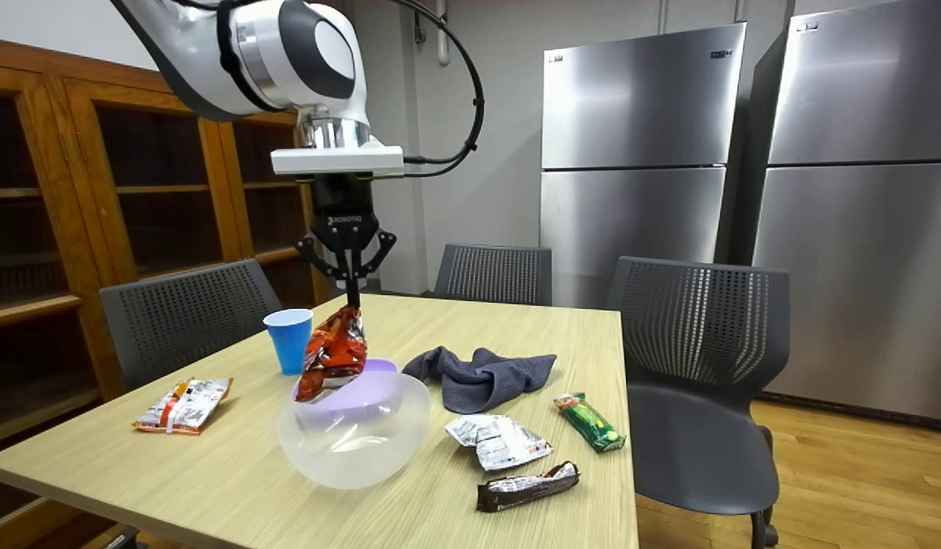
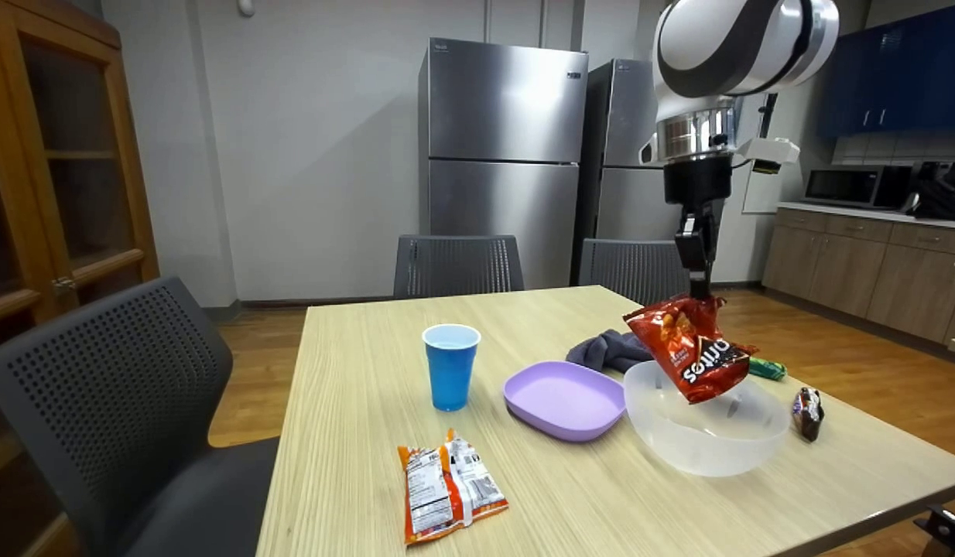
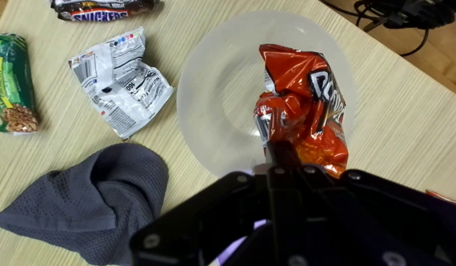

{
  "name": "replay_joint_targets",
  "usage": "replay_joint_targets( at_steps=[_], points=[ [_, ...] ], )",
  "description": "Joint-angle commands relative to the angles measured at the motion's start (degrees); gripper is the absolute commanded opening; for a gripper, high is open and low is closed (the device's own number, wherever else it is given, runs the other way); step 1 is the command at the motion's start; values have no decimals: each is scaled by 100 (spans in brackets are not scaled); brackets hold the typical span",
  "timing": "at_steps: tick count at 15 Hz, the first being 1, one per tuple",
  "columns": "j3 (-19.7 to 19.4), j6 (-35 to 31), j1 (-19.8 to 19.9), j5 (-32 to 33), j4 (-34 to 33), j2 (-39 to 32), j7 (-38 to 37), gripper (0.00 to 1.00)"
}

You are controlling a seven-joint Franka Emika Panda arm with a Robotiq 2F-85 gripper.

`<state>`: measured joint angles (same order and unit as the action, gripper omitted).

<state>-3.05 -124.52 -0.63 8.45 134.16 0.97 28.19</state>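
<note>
"What's it holding?"
"The gripper (image 1: pixel 353 299) pinches a red Doritos bag (image 3: pixel 305 107), right of centre in the wrist view."
"Below it?"
"A translucent bowl (image 3: pixel 200 92), upper middle of that frame."
"And around?"
"White snack bag (image 3: pixel 121 85) and Snickers bar (image 3: pixel 102 9) upper left, Nature Valley bar (image 3: pixel 14 85) far left, gray cloth (image 3: pixel 135 203) lower left."

Red bag (image 3: pixel 302 107): bore "Doritos," white on black, creased in the wrist view; in an exterior view, "oritos" was legible.
Brown wrapper (image 3: pixel 102 10): was labelled "Snickers" in the wrist view.
White packet (image 3: pixel 121 87): carried "Nutrition Facts" and "160" among finer, illegible print.
Green wrapper (image 3: pixel 13 81): read "Nature Valley" and, beside it, "Crunchy."
Gripper (image 1: pixel 353 302): was marked "Robotiq" in an exterior view.
Orange-and-white packet (image 2: pixel 446 491): had printed panels too small to read.
Refrigerator (image 1: pixel 638 107): bore badges at its upper corners, likewise illegible.
</note>
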Motion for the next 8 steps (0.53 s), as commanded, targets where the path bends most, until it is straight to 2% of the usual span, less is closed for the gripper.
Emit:
replay_joint_targets(
  at_steps=[1, 4, 5, 6, 8],
  points=[
    [67, 209, 70, -95, -293, -289, -425, 0],
    [69, 228, 86, -136, -358, -395, -621, 0],
    [68, 239, 91, -142, -358, -396, -685, 26],
    [68, 231, 93, -120, -346, -381, -742, 28],
    [69, 188, 88, -42, -293, -303, -892, 42]
  ],
)
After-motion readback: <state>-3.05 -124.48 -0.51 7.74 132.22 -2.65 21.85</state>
